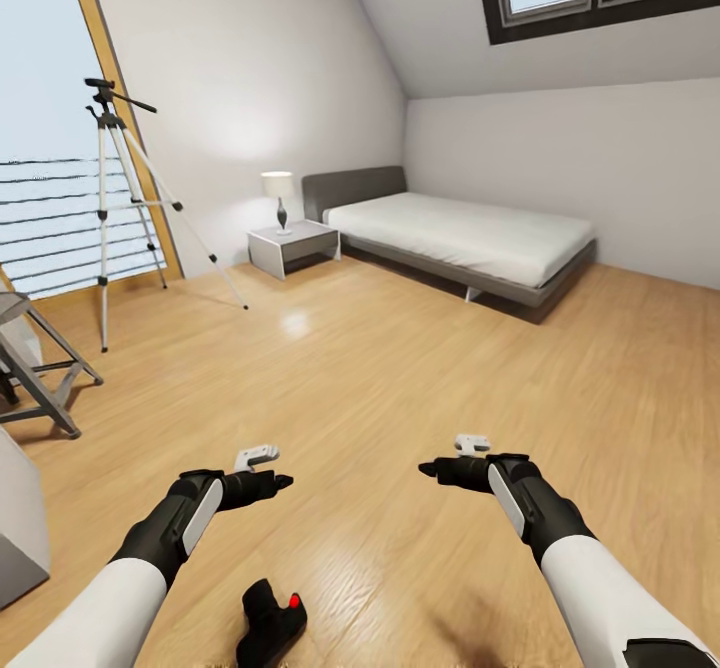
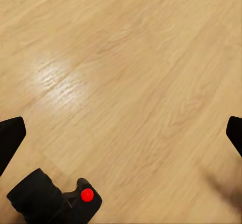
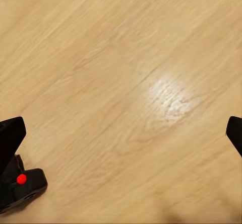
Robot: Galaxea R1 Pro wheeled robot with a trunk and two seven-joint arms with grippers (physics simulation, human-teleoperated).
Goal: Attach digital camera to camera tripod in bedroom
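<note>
Reaching forward over the floor, both arms level, left gripper and right gripper spread, empty.

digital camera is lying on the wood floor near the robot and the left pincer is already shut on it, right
Not quite. The digital camera does lie on the wood floor near the robot, but the left pincer is open and empty above it, as the left wrist view shows.

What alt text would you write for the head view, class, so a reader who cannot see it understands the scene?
A small black digital camera with a red button lies on the light wood floor just in front of the robot, nearer to it than its open left gripper and open right gripper. Across the bedroom, a silver camera tripod stands by the tall window; a grey bed sits against the far wall.
</note>
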